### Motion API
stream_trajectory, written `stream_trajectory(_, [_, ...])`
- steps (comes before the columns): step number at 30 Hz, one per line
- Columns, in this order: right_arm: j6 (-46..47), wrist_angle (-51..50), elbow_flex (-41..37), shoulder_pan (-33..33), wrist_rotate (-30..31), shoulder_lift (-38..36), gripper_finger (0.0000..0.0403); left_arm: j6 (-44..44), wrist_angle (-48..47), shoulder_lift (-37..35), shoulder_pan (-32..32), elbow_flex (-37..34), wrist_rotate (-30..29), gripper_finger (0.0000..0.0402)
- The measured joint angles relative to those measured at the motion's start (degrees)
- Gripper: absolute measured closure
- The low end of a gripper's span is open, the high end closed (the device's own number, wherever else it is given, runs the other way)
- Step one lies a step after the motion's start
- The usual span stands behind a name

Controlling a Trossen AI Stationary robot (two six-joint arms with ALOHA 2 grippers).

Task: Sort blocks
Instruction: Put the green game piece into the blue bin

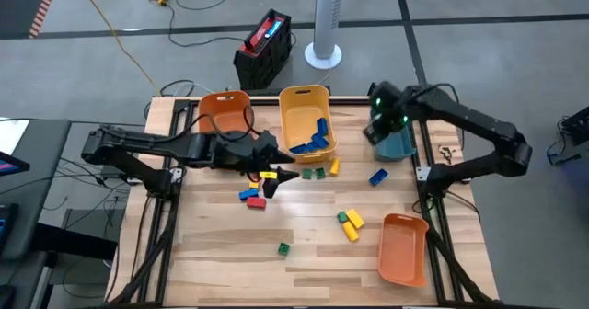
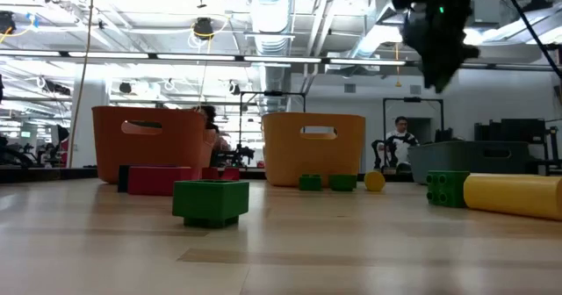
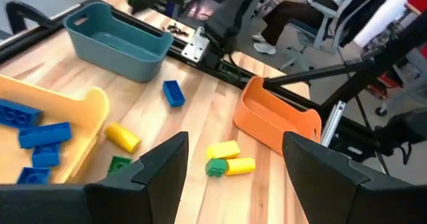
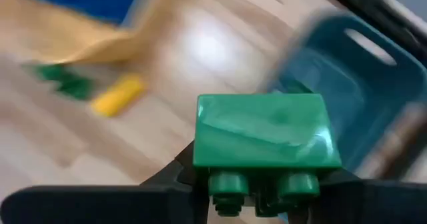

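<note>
My right gripper hangs over the teal bin at the far right, shut on a green block. My left gripper stands open above the table's middle, beside the yellow bin, with nothing between its fingers. Several blue blocks lie in the yellow bin. Loose on the table lie a blue block, a yellow and green cluster, two green blocks, a single green one and a red, blue and yellow group. My right gripper pinches the green block between its two fingers, at the block's studded end. The fingers slant steeply down from above. The block is lifted clear of the table, its smooth face toward the wrist camera, beside the teal bin.
An orange bin stands at the far left beside the yellow one, and another orange bin near the front right corner. Bare wood lies along the near edge. People sit in the room beyond the table.
</note>
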Motion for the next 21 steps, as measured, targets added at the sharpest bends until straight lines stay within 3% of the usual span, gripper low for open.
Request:
stream_trajectory(4, [-1.3,-0.9,-1.0,-9.5,-1.0,2.8,0.0262,0.0,-0.2,0.1,-1.7,0.0,-0.5,0.0166])
stream_trajectory(8, [-5.2,-0.8,-1.0,-14.6,-1.9,7.6,0.0263,0.7,0.0,0.1,-2.5,0.0,-4.0,0.0166])
stream_trajectory(21, [-11.9,1.0,-1.0,-17.4,-2.3,23.8,0.0263,-0.7,0.0,0.1,-4.3,0.0,-4.4,0.0166])
